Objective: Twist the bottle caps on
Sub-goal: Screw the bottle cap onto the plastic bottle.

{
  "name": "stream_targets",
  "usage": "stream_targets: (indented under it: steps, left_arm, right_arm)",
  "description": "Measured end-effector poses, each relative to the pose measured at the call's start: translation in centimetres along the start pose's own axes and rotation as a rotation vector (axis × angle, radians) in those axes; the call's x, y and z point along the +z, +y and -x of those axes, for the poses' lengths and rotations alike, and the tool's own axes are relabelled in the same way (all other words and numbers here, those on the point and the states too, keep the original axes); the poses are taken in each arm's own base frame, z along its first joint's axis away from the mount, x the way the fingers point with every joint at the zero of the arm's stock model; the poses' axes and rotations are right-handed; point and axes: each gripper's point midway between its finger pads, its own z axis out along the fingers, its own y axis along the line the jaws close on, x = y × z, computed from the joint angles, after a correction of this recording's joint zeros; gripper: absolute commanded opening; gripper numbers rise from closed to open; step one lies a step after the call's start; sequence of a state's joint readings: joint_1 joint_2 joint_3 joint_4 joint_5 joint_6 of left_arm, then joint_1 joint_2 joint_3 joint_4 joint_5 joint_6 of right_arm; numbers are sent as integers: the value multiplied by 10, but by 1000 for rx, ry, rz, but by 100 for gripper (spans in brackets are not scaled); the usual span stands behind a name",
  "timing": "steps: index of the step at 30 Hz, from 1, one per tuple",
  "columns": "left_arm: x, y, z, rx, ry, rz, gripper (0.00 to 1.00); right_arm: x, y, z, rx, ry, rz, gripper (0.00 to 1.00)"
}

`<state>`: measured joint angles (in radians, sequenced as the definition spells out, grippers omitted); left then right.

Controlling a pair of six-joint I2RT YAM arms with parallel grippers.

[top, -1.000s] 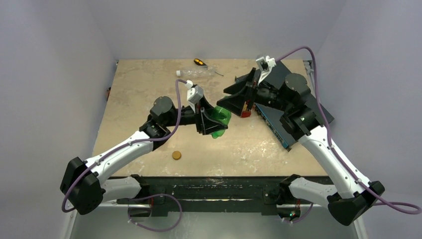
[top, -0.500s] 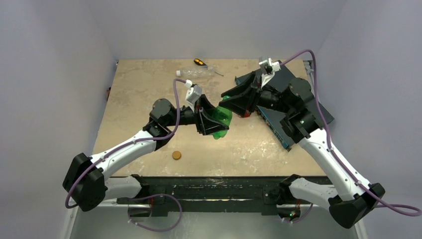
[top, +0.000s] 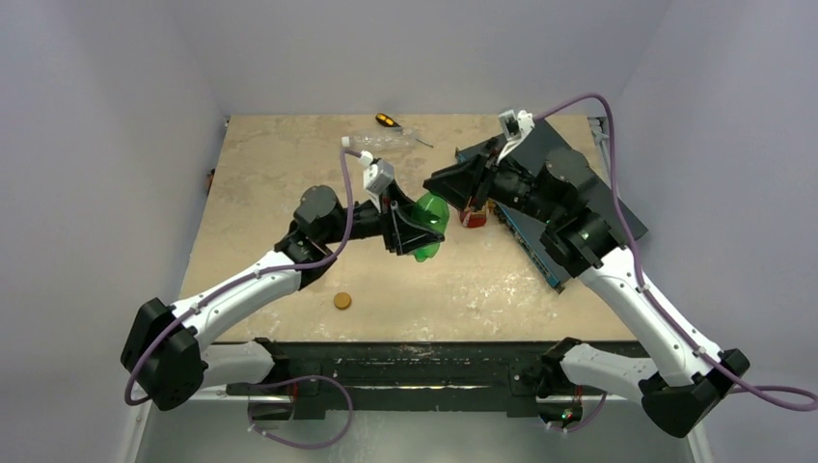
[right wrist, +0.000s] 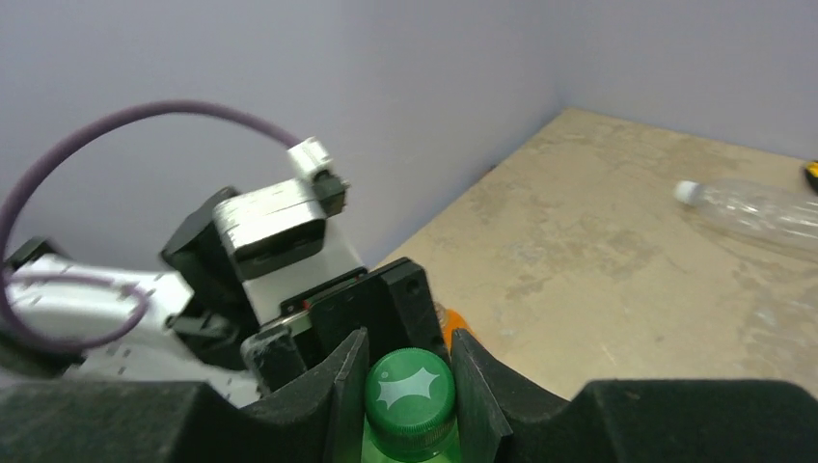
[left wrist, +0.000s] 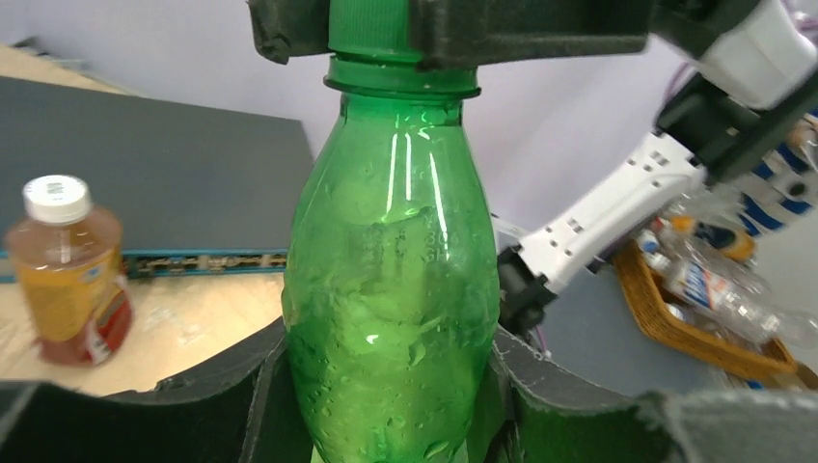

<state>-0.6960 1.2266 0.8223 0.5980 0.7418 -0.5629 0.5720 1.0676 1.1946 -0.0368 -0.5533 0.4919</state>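
Left end effector (left wrist: 391, 410) is clamping the green bottle (left wrist: 391, 280) above the table (top: 289, 193), and right end effector (right wrist: 406, 378) is pinching its cap (right wrist: 409, 394) on the neck. Cap is risking cross-threading if tilted, or the bottle spinning in a slack grip.

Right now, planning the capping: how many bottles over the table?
3: green bottle in the left claw, amber bottle standing mid-right, clear bottle lying at the far edge; more may be hidden.
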Motion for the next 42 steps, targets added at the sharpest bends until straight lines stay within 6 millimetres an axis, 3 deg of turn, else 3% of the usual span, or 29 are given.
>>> stream_targets:
  steps: [7,15,17,18,21,22,28,36,39,42]
  left_arm:
    - [-3,36,22,82,10,268,0]
    - [-6,70,31,208,54,621,0]
    - [-11,79,26,226,78,691,0]
    - [-14,84,21,237,95,727,0]
    - [-20,89,15,256,126,772,0]
    - [-20,90,15,263,130,773,0]
    - [-11,79,31,291,83,693,0]
    - [-17,84,-8,157,170,504,0]
    - [-14,72,-16,106,175,397,0]
    - [-6,53,-14,77,153,275,0]
  right_arm:
    - [21,-30,15,47,-80,-363,0]
    - [39,-70,25,61,-122,-802,0]
    - [42,-79,19,56,-110,-855,18]
    - [43,-84,14,56,-97,-879,32]
    - [46,-90,6,59,-72,-906,87]
    - [48,-88,3,71,-60,-890,97]
    - [37,-81,5,124,-17,-755,99]
    - [-5,-57,50,99,-103,-429,99]
    - [-10,-46,47,68,-91,-314,97]
    - [-8,-39,30,51,-49,-197,92]
